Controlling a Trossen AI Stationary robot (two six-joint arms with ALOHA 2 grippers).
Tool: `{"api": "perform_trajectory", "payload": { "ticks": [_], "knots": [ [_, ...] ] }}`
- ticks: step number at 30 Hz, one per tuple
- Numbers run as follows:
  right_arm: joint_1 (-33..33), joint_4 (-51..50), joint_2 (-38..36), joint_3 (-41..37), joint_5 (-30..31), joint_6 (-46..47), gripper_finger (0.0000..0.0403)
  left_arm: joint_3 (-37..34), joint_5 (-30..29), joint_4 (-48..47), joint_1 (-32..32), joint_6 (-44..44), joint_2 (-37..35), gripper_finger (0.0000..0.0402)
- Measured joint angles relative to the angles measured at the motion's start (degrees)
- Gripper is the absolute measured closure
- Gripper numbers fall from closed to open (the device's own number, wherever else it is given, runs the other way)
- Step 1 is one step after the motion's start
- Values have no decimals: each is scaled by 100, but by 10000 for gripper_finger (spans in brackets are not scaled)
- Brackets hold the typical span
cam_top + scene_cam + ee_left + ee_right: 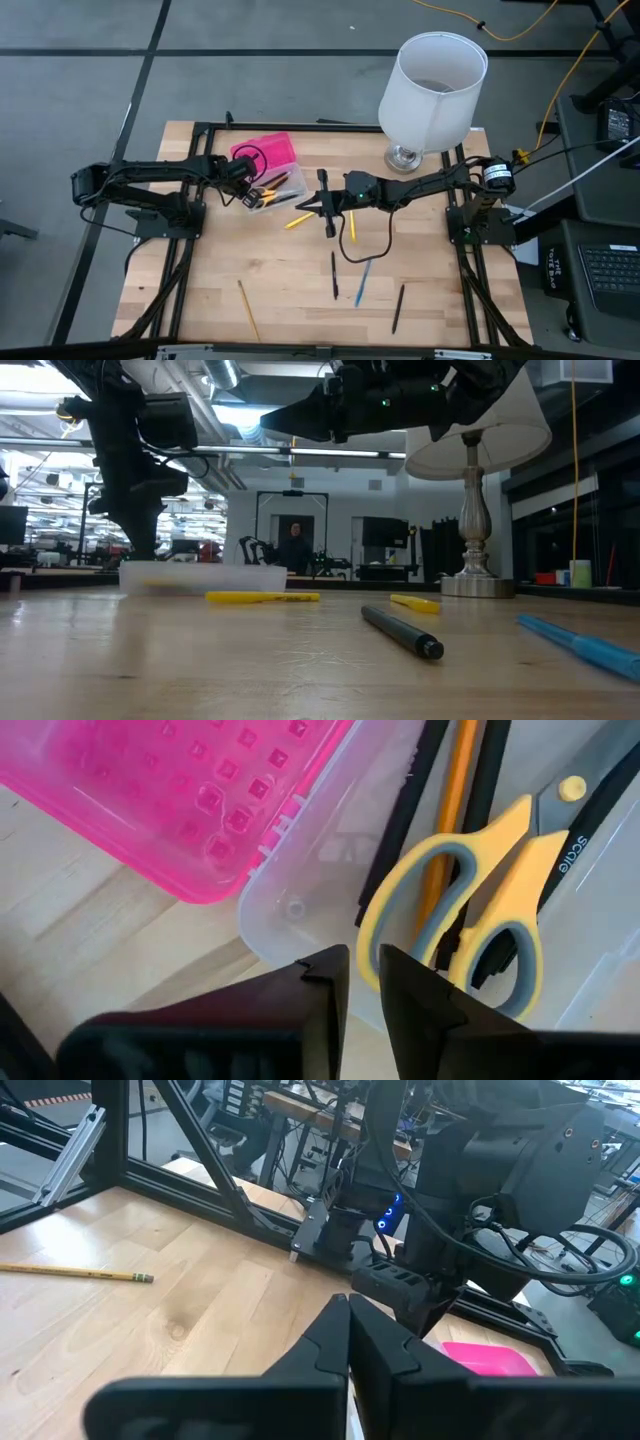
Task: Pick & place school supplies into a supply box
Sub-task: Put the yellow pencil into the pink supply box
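The supply box lies open at the table's far left: its pink lid (265, 152) is flat on the wood and its clear base (283, 188) sits beside it. In the base (300, 870) lie scissors with yellow handles (480, 890), an orange pencil (455, 780) and black pens. My left gripper (244, 196) is at the base's left end, its fingers (365, 970) nearly together. My right gripper (330, 226) is shut and empty, held above the table's middle (348, 1315). Loose pens and pencils lie flat on the wood. My left gripper is above the clear base's end, near a corner. Both fingertips are over the base's inside, beside the scissors' handle. It comes from above, slanting. The base stays flat on the table. The fingers hide part of the wall.
A yellow pen (298, 220), another yellow pen (351, 225), a black pen (334, 275), a blue pen (362, 283), another black pen (398, 308) and a pencil (248, 310) lie on the wood. A lamp with a white shade (432, 85) stands at the far right.
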Motion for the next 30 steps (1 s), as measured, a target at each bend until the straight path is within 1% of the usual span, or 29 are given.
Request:
{"api": "perform_trajectory", "payload": {
  "ticks": [6, 10, 13, 15, 20, 25, 30],
  "knots": [
    [0, 0, 0, 0, 1, 5, 393, 0, -138, 21, 0, 196, -2, 349],
    [0, 0, 0, 0, 2, 26, 392, -1, 100, 34, -8, 582, -86, 349],
    [0, 0, 0, 0, 2, 27, 392, -2, 137, 242, -91, 740, -246, 357],
    [0, 0, 0, 0, 2, 26, 392, -2, 35, 519, -201, 799, -380, 367],
    [0, -20, 0, 0, 2, 50, 392, -2, -259, 905, -549, 1079, -955, 396],
    [4, -48, 0, 0, 2, 50, 392, -2, -829, 899, -1050, 1284, -1648, 399],
    [2, -59, 0, 0, 4, 48, 392, -2, -903, 1041, -1817, 1581, -2019, 401]
  ]
}}
